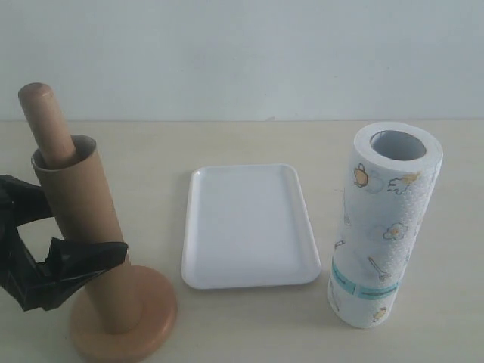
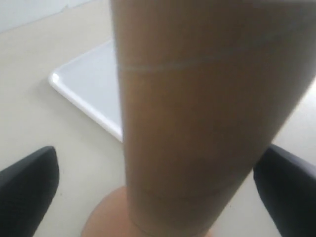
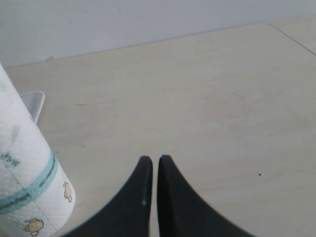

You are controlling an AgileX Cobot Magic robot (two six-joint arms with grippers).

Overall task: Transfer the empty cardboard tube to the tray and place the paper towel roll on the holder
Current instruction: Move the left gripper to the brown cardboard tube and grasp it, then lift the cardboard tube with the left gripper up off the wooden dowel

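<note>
The left gripper (image 2: 159,163) and right gripper (image 3: 154,170) are being shown in matte black plastic, the latter's fingers (image 3: 175,207) curved and tapering.

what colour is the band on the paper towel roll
Teal; the paper towel roll shows it best in the exterior view.

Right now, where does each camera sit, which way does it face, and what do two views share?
Exterior: above the table's front, facing the wall; sees holder, tube, tray, roll; left gripper shows.
Left wrist: close on the tube, tray behind; both fingers show, straddling it.
Right wrist: low beside the roll, facing the wall; right gripper shows, shut.
Shared: exterior and left wrist both show tube, holder base and tray.
</note>
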